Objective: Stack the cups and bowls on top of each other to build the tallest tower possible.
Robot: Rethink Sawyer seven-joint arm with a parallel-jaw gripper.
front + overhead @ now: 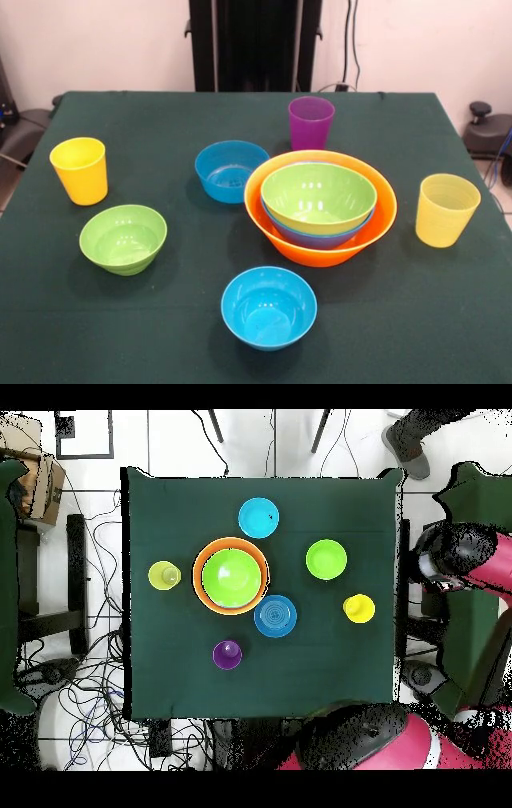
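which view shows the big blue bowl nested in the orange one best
The front view: the large blue bowl shows as a rim band between the medium green bowl and the orange bowl. Overhead, the green bowl covers it almost entirely.

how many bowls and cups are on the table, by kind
bowls: 6 (orange, big blue, green nested; loose green, blue, blue)
cups: 3 (yellow, pale yellow, purple)
total: 9

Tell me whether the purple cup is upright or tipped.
Upright: the purple cup stands on its base, open rim facing up, behind the orange bowl.
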